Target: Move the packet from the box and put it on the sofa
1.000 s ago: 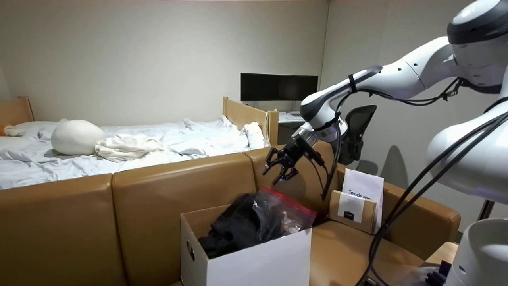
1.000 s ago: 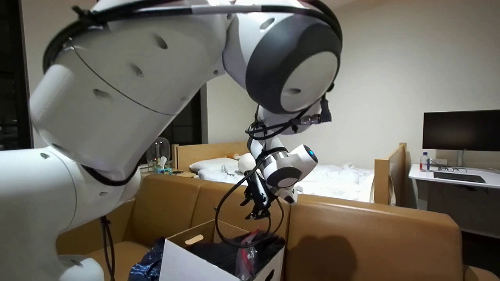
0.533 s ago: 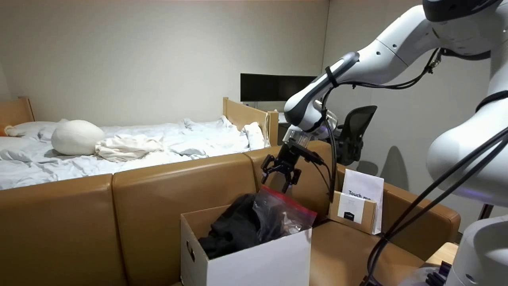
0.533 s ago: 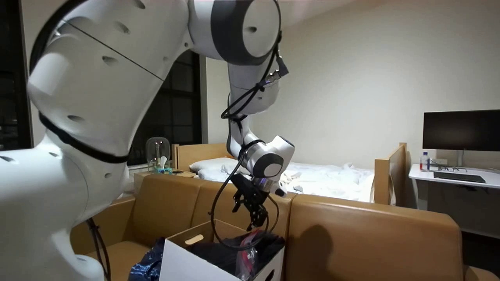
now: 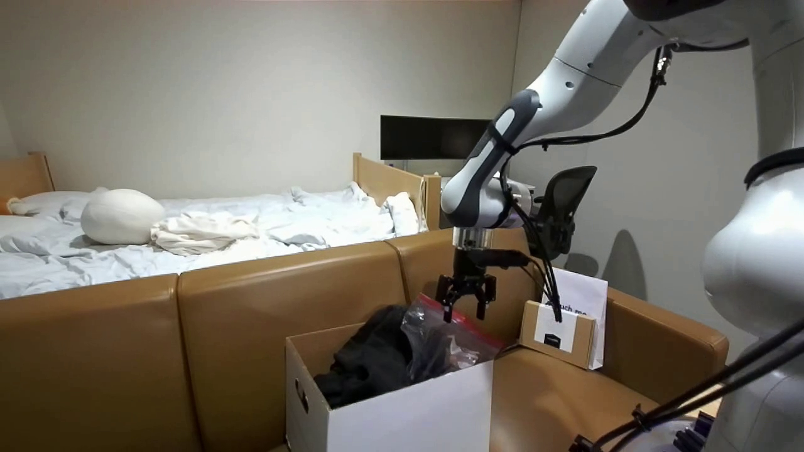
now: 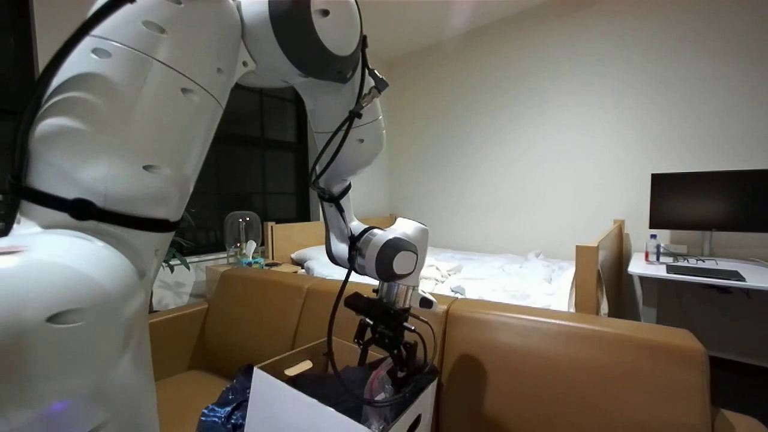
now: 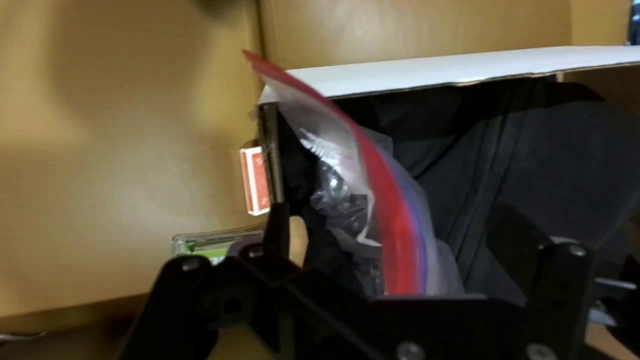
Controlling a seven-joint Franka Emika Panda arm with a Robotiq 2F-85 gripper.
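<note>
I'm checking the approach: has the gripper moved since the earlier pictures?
Yes. In an exterior view, the gripper has come down and toward the picture's right against the sofa, nearer the packet.

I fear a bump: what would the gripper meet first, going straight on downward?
Likely the packet, seen between the open jaws of the gripper; depth is unclear, so the box might come first.
</note>
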